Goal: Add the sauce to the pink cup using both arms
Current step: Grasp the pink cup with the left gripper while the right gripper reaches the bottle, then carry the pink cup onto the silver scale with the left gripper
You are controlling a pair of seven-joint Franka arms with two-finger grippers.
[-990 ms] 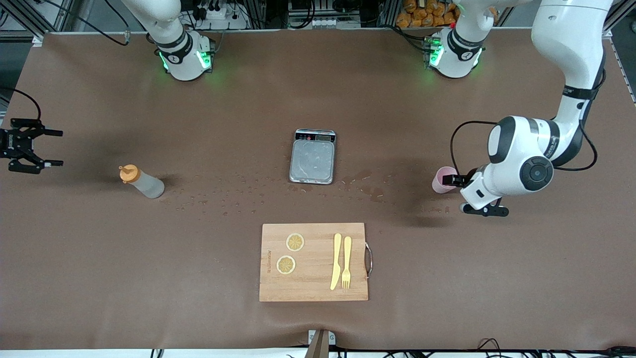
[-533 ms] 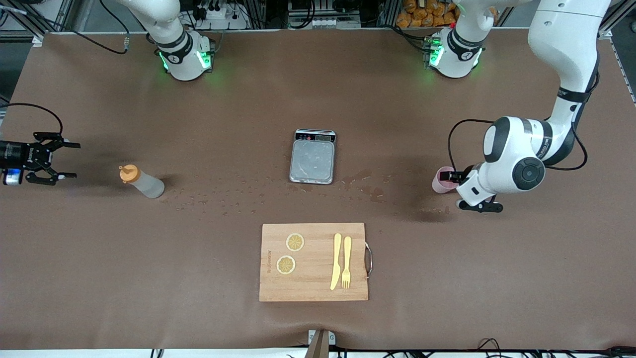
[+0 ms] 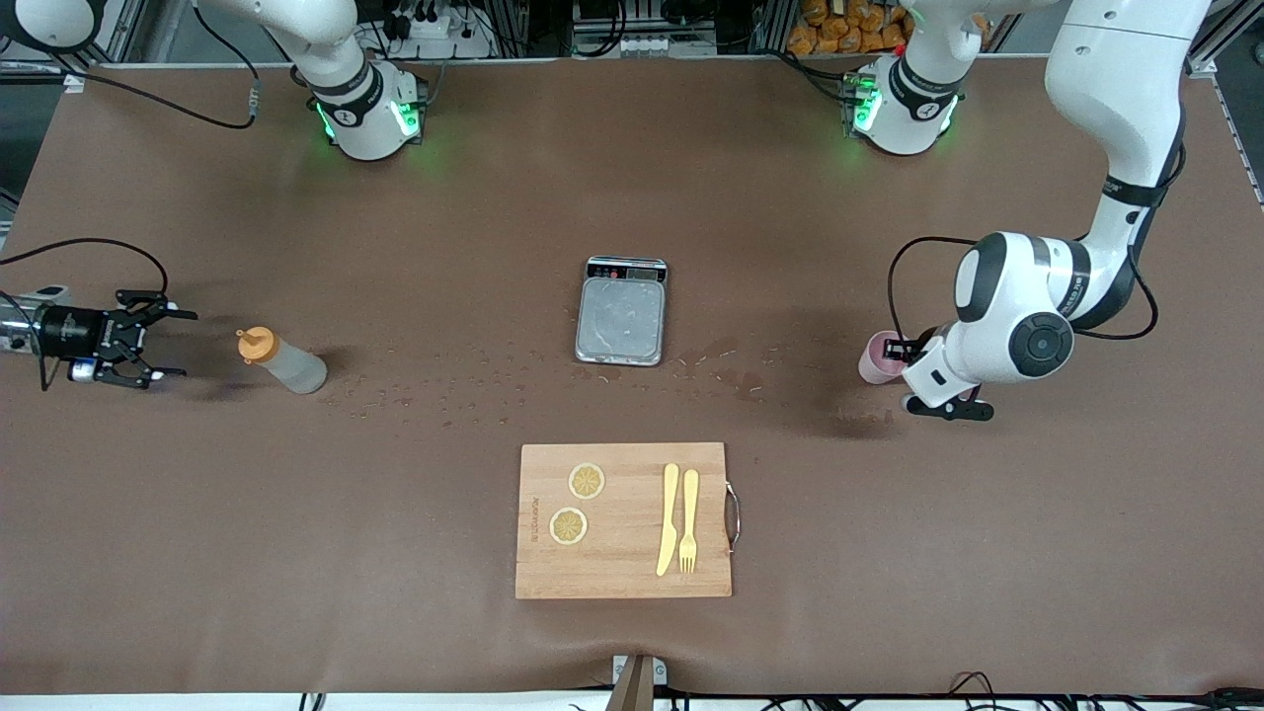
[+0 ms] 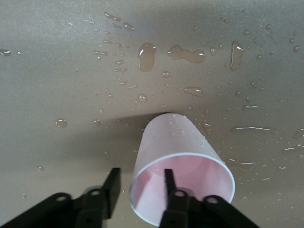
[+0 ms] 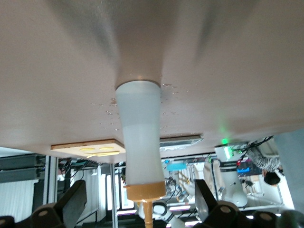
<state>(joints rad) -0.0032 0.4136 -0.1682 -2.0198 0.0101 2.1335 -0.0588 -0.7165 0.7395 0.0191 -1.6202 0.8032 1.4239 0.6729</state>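
Taking the grey scale (image 3: 622,314) as landmark: toward the left arm's end, the left gripper (image 4: 140,187) straddles the pink cup's (image 4: 176,161) rim, one finger inside, one outside, closing on the wall. Toward the right arm's end, the sauce (image 3: 281,361) stands just beside the right gripper's (image 3: 158,344) spread jaws.

- brown table (image 3: 197,553) mat, water droplets (image 3: 444,390) scattered mid-table
- aluminium frame rails (image 3: 513,25) along the table edge by the bases
- power strip and cables (image 3: 430,20) there
- orange items (image 3: 849,25) heaped at that edge
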